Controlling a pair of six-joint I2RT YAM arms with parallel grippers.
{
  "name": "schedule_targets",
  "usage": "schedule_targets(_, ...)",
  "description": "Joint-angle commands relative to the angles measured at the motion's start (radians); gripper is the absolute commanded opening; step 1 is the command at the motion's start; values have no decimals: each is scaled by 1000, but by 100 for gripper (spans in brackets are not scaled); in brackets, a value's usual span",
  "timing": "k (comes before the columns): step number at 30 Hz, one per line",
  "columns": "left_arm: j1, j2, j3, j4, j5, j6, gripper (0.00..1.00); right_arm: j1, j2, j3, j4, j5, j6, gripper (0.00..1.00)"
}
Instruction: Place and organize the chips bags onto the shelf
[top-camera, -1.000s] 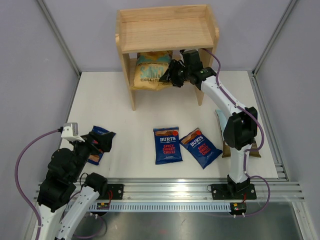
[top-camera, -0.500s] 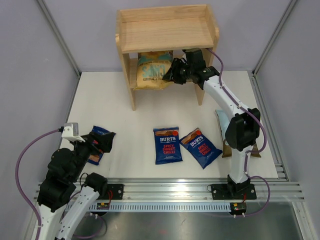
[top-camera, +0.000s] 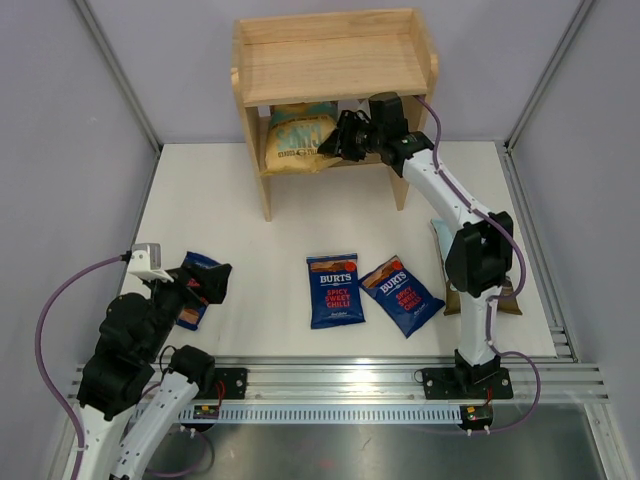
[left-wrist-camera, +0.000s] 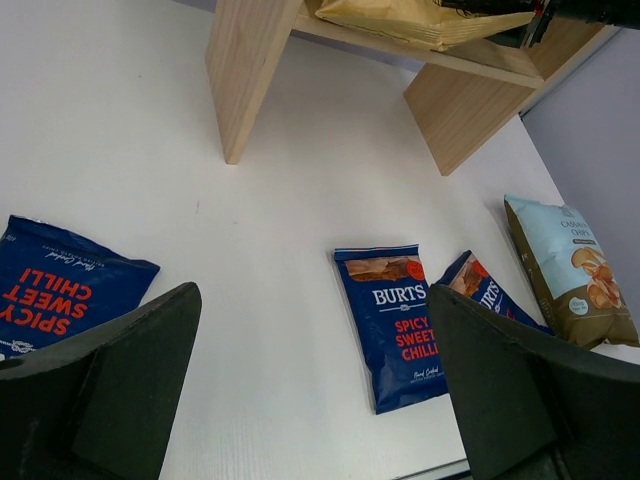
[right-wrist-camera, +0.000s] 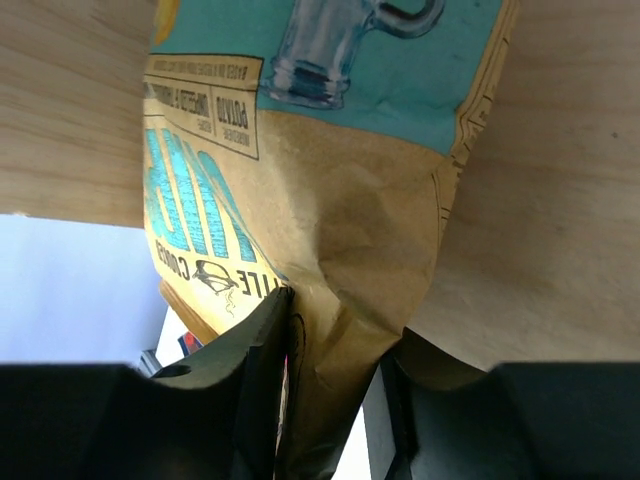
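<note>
The shelf (top-camera: 330, 70) stands at the back of the table. My right gripper (top-camera: 337, 140) reaches under its upper board and is shut on the right edge of the tan-and-teal chips bag (top-camera: 295, 135), which rests on the lower board. In the right wrist view the crumpled bag (right-wrist-camera: 340, 200) is pinched in my right gripper (right-wrist-camera: 335, 390). Two dark-blue Burts bags (top-camera: 335, 290) (top-camera: 402, 295) lie flat in the middle. A third (top-camera: 188, 312) lies at the left, partly under my open, empty left gripper (top-camera: 205, 280). The pale-blue Cassava bag (left-wrist-camera: 568, 265) lies at the right.
The shelf's wooden side panels (left-wrist-camera: 245, 70) stand on the white table top (top-camera: 230, 200). My right arm (top-camera: 470, 250) covers part of the Cassava bag from above. A metal rail (top-camera: 340, 380) runs along the near edge. Grey walls enclose the table.
My right gripper has risen slightly under the upper board while closing further. The tan-and-teal bag has slid left and deeper on the lower board. The left arm has stayed put.
</note>
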Motion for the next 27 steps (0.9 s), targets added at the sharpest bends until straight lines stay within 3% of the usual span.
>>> schedule_targets(1,-2,14,0,50,23,22,99,10,27,38,123,-22,22,40)
schedule_targets(13,-3,16,-1,50,31,23,99,38,87,115,139,-96,-24,41)
schedule_targets(21,-2,17,-3,56,39,23,99,47,90,139,139,-199,-74,47)
schedule_targets(27,-2,16,-5,58,43,22,99,58,64,46,252,-246,-59,44)
